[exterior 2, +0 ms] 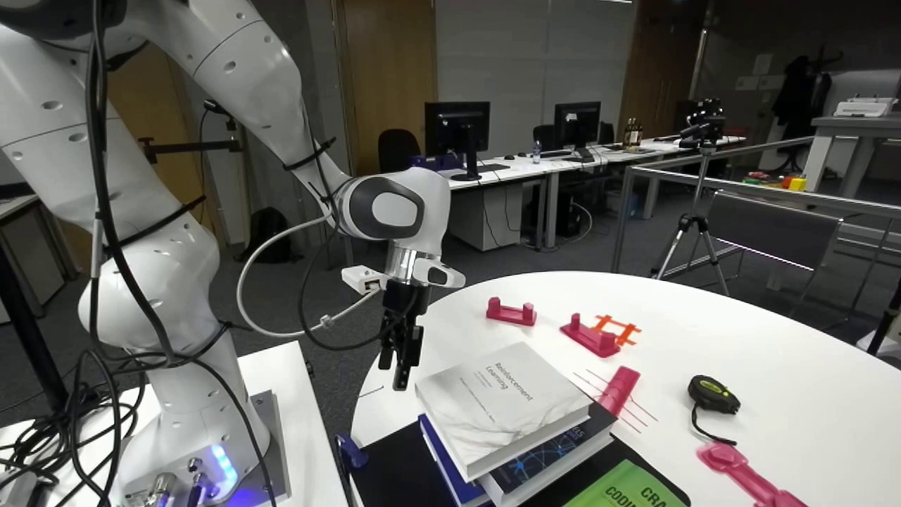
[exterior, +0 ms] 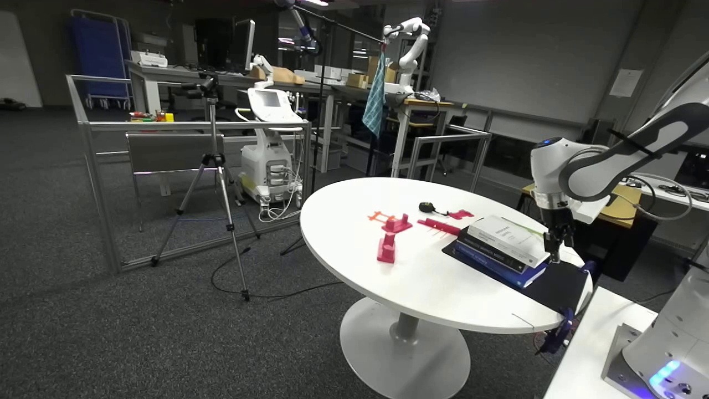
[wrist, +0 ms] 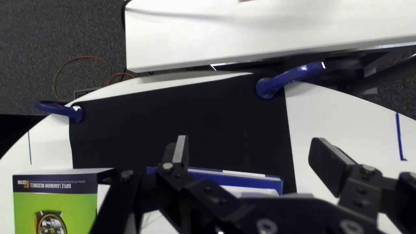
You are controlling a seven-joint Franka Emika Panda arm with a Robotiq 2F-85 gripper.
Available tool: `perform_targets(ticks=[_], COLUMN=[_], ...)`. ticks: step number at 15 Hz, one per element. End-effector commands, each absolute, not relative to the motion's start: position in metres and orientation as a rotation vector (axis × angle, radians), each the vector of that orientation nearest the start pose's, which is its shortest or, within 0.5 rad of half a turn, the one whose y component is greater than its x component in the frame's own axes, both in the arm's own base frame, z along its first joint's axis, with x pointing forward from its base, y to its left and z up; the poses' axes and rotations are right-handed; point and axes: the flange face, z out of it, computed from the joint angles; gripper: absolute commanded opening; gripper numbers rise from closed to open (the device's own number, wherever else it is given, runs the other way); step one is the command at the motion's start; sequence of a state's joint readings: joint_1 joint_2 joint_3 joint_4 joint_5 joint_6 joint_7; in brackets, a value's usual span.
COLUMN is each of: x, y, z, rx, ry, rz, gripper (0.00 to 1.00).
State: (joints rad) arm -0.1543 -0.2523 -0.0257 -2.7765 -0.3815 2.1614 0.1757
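My gripper (wrist: 250, 144) is open and empty in the wrist view. In both exterior views the gripper (exterior: 555, 256) (exterior 2: 399, 370) points down beside a stack of books, above the table's edge region. The stack has a white book (exterior 2: 503, 405) on top, a dark book (exterior: 490, 251) under it and a blue book (exterior: 496, 267) at the bottom. The blue book's edge (wrist: 240, 182) shows between the fingers in the wrist view. The stack lies on a black mat (wrist: 178, 130). A green book (wrist: 55, 208) lies beside the stack. The gripper hides part of the stack in the wrist view.
Two blue clamps (wrist: 70, 113) (wrist: 286, 81) grip the mat at the edge of the round white table (exterior: 343, 221). Pink parts (exterior 2: 510, 312) (exterior 2: 591, 338) (exterior 2: 619, 389) (exterior 2: 746, 475), an orange frame (exterior 2: 619, 329) and a tape measure (exterior 2: 713, 394) lie beyond the books.
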Motion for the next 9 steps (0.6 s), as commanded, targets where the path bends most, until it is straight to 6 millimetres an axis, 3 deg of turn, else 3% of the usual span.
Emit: perform_targets(ticks=[1, 9], x=[0.319, 0.315], y=[-0.095, -0.117], z=[0.258, 0.218], rx=[-3.342, -3.232], ry=[0.117, 0.267], rz=[0.729, 0.832], gripper=[1.0, 1.0])
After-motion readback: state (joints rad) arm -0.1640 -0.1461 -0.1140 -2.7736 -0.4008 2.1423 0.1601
